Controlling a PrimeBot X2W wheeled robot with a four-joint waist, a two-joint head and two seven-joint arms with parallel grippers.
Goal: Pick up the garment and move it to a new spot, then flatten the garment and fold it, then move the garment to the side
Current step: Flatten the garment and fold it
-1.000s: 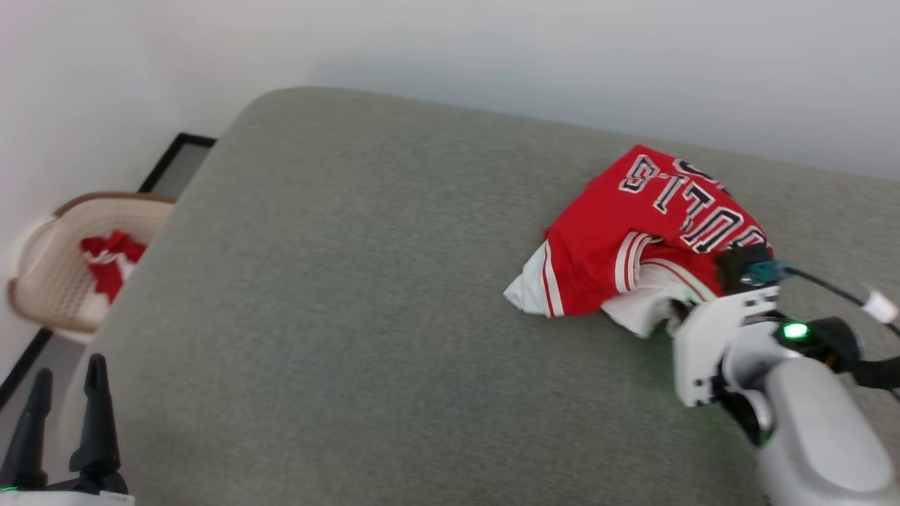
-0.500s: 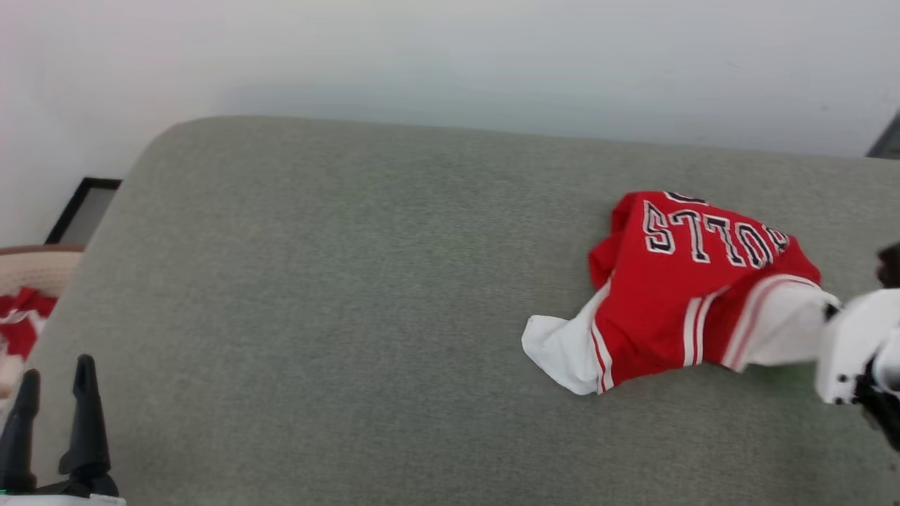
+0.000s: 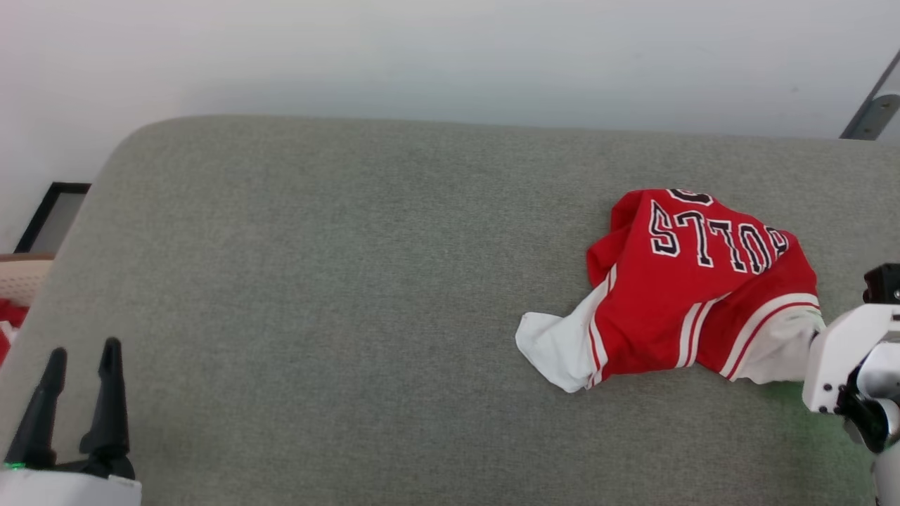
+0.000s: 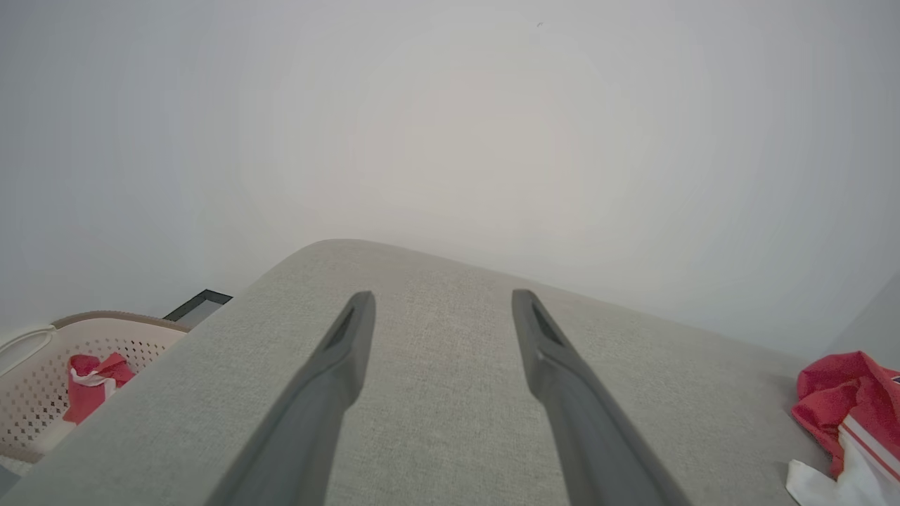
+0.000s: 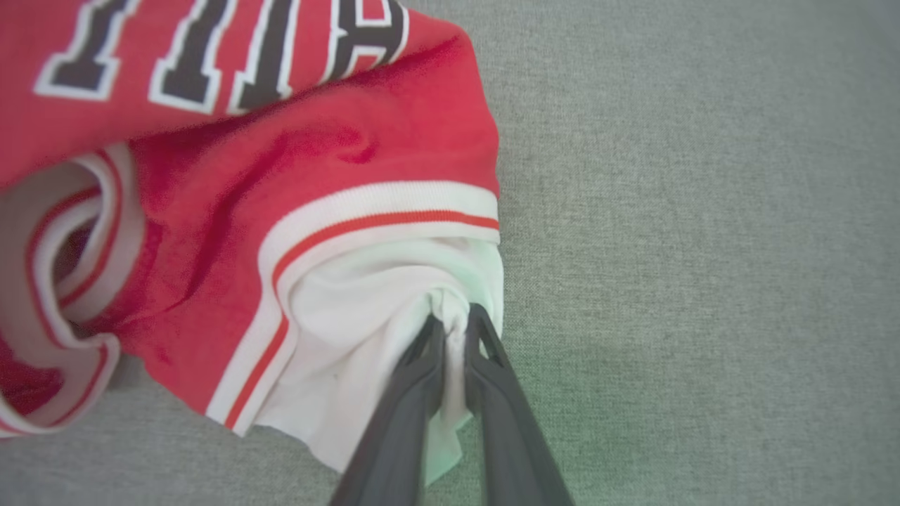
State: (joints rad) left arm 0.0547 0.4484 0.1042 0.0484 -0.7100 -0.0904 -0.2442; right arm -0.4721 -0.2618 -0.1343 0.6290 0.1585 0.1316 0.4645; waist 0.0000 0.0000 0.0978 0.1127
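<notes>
Here, garment (image 5: 337,161) crumpled, white sleeve pinched between right fingers (image 5: 503,422)

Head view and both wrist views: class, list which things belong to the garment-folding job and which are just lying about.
Belong to the job:
- garment, pinched at a white part
- right gripper, shut on it
- left gripper, open, holding nothing
- grey padded surface that the garment lies on

Just lying about:
- beige perforated basket
- red-and-white cloth inside it
- dark-framed panel by the wall
</notes>
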